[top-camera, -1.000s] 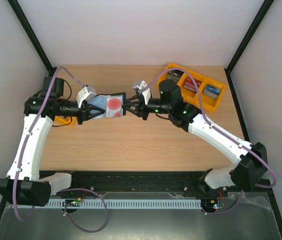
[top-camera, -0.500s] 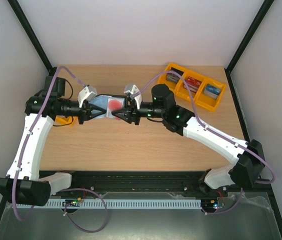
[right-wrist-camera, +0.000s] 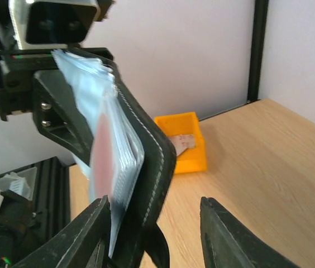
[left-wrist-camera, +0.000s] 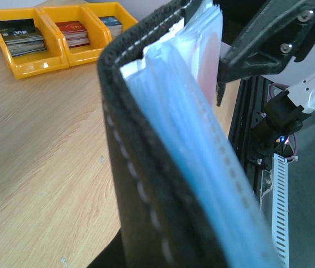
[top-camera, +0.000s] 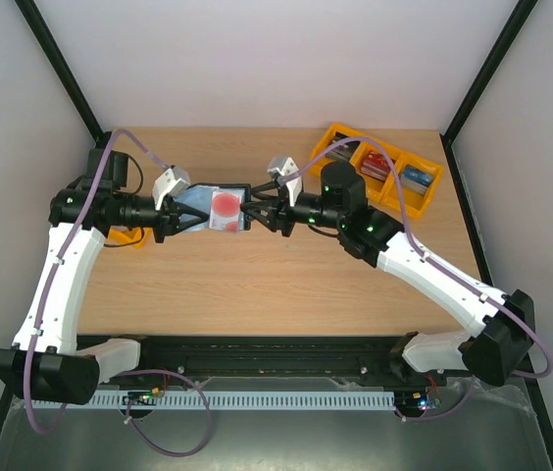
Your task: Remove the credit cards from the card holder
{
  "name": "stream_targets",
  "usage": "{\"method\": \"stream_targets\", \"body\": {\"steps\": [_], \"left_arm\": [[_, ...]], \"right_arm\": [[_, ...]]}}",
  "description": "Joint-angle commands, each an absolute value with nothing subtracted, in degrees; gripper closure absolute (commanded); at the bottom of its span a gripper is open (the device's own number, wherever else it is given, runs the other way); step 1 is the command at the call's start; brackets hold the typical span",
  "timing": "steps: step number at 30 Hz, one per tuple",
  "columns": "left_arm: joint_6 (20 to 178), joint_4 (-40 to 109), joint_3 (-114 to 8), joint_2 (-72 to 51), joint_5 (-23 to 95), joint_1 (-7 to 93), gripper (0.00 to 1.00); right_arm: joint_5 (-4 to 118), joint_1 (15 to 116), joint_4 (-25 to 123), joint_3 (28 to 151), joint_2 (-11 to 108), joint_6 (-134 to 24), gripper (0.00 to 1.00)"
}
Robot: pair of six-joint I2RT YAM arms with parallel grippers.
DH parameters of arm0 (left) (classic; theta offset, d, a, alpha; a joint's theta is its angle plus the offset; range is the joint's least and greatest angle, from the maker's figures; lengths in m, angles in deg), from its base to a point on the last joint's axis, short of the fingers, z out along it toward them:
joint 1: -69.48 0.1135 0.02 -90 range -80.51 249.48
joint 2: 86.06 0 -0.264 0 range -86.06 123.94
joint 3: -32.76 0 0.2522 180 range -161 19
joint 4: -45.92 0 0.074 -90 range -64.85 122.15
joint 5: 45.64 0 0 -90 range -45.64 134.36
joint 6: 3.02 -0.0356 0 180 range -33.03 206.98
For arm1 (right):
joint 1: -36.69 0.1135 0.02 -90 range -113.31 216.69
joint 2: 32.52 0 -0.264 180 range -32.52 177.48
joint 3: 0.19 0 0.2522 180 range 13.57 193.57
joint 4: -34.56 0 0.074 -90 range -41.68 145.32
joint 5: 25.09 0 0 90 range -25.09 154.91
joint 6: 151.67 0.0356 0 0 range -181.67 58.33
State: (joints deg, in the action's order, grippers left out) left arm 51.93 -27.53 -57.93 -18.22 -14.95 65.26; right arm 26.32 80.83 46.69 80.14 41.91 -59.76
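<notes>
Since half a second ago your right arm has drawn back toward the right of the overhead view. The right fingers (top-camera: 259, 211) then reached over the card holder (top-camera: 198, 203); now they sit just at its right-hand edge, much as they did a second ago. They have also spread wider and stand apart, gripping nothing. In the right wrist view the holder's black stitched cover lies between the two fingers, close to the left-hand one and clear of the other.

The left fingers (top-camera: 176, 224) have not moved; they are clamped tight on the holder's left end and hold it above the counter (top-camera: 257, 285), left of centre in the overhead view, pocket side up. The credit card (top-camera: 224, 206), pale pink with a red blotch, is still tucked in the clear pockets near the holder's right edge.

A row of yellow trays (left-wrist-camera: 34, 66) at the upper right of the counter carries dark, red and blue card stacks (left-wrist-camera: 20, 36); a single yellow tray (top-camera: 129, 238) lies under the left arm at the left edge. The black cover and the layered blue pockets flank the card on both sides; the blurred holder fills most of the left wrist view.
</notes>
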Motion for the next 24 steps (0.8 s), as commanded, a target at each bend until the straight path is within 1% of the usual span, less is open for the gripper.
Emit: {"method": "stream_targets", "body": {"steps": [1, 3, 6, 11, 19, 24], "left_arm": [[51.5, -27.6, -59.2, -19.0, -16.9, 65.0, 0.98], [51.4, -27.7, -59.1, -19.1, -16.9, 65.0, 0.98], [51.4, -27.5, -59.1, -19.0, -16.9, 65.0, 0.98], [51.6, -27.5, -59.4, -18.4, -17.2, 65.0, 0.98], [51.0, -28.1, -59.0, -19.0, -17.5, 65.0, 0.98], [50.9, -28.1, -58.9, -19.2, -17.9, 65.0, 0.98]], "right_arm": [[28.6, 80.0, 48.2, 78.8, 39.6, -59.2, 0.59], [29.4, 80.0, 48.3, 78.6, 39.5, -58.8, 0.63], [29.8, 80.0, 48.3, 78.4, 39.9, -58.1, 0.64], [26.6, 80.0, 45.4, 77.9, 41.3, -56.0, 0.62], [25.0, 80.1, 43.2, 79.6, 43.8, -53.9, 0.61], [26.1, 80.8, 42.1, 79.8, 44.7, -53.0, 0.6]]}}
